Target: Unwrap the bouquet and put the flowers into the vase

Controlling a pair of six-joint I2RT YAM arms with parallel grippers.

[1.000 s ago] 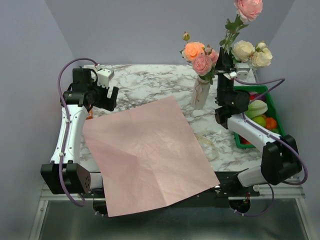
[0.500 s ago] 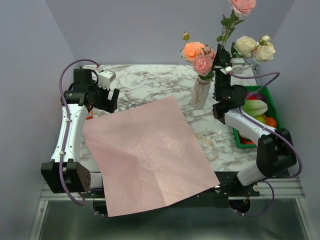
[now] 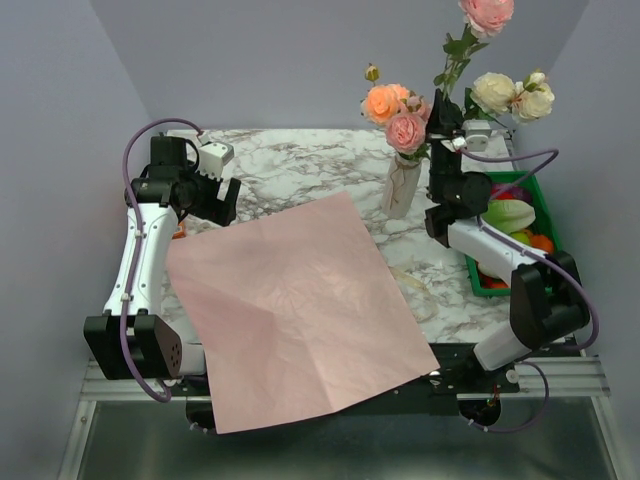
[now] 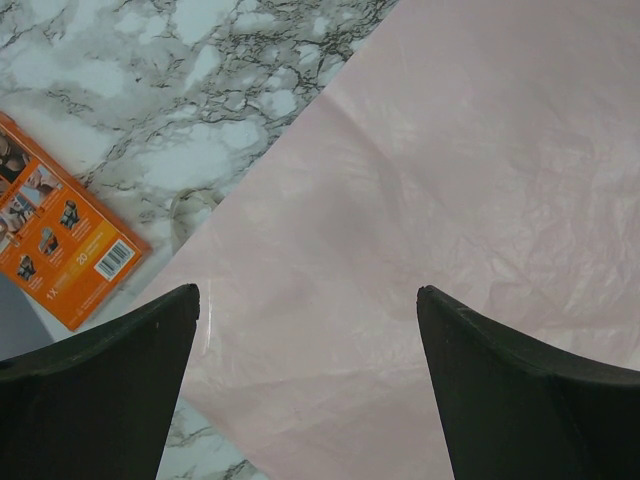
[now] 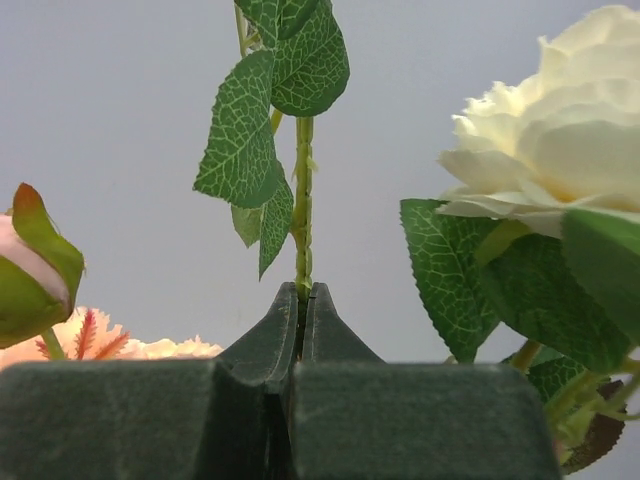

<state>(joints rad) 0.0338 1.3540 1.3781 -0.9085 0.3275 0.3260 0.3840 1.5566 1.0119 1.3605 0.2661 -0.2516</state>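
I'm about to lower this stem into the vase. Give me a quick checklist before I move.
1. Right gripper shut on the green stem: ok.
2. Vase upright on the table: ok.
3. Stem's lower end over the vase mouth: cannot tell, it is hidden below the gripper.
4. Room left in the vase beside the peach and pink roses: cannot tell.
5. Left gripper open, over the pink paper, apart from the vase: ok.

Held flowers kept at about the same height, right arm elbow drawn inward
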